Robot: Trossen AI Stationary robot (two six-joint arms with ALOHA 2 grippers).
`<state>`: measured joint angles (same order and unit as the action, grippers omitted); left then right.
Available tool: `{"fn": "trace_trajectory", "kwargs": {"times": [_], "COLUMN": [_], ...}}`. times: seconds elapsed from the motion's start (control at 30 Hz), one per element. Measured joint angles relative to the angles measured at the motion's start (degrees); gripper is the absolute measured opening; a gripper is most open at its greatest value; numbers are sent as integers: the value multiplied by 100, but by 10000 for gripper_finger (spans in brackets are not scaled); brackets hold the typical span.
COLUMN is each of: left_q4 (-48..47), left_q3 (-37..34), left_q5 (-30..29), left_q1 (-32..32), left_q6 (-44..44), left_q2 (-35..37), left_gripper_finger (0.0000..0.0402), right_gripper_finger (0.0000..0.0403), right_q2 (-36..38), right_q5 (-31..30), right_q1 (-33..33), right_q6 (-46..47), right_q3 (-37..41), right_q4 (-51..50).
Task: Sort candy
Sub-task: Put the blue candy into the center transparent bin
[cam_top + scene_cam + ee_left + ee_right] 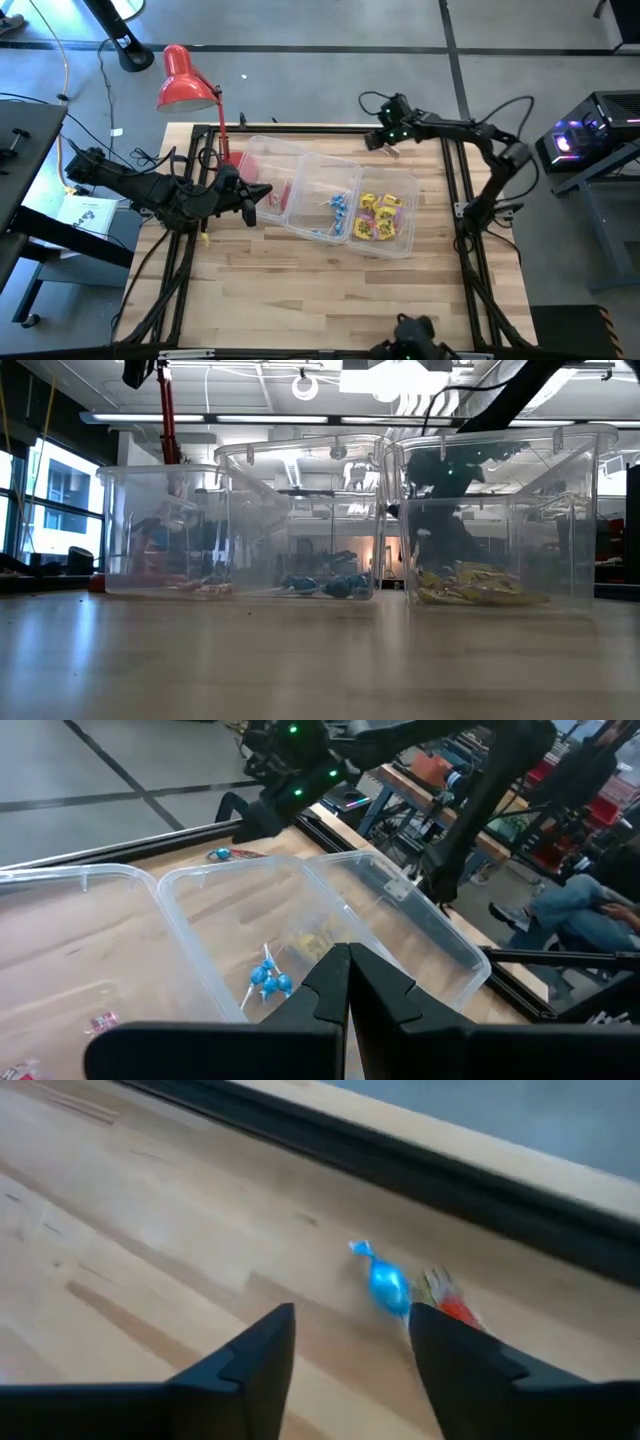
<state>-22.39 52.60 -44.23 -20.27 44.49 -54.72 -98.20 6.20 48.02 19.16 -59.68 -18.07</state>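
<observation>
Sorting is largely complete. Three clear bins point(300, 160) stand side by side on the table point(300, 290). One holds the yellow packets point(378, 215), the middle one the blue pieces on sticks point(335, 208), and the bin nearest the red lamp point(186, 80) the red sticks point(280, 195).

Remaining work, as judged from the views: one blue-wrapped candy point(388, 1285) and a red-and-yellow piece point(447, 1302) touching it lie loose on the wood near the table's far edge, outside the bins. One small yellow item point(204, 238) lies beside the left arm; its kind cannot be told.

The right gripper point(350, 1330) hovers just short of the loose blue candy with fingers spread wide and nothing between them. The left gripper point(348, 970) waits at the lamp-side bin with fingertips pressed together and no candy visible between them.

No brand, label or readable writing is visible on any wrapper or bin
</observation>
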Motion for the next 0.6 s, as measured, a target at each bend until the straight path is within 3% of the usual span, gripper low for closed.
{"fn": "trace_trajectory", "kwargs": {"times": [0.2,0.6], "left_q4": [-2,-7], "left_q3": [0,0], "left_q5": [-4,-203], "left_q1": [0,-2], "left_q6": [44,23], "left_q2": [-1,0], "left_gripper_finger": [0,0], "right_gripper_finger": [214,201], "right_q2": [-502,-1181], "right_q5": [-229,-326], "right_q1": [-45,-148], "right_q6": [-247,-413], "right_q3": [-260,-288], "right_q4": [128,522]}}
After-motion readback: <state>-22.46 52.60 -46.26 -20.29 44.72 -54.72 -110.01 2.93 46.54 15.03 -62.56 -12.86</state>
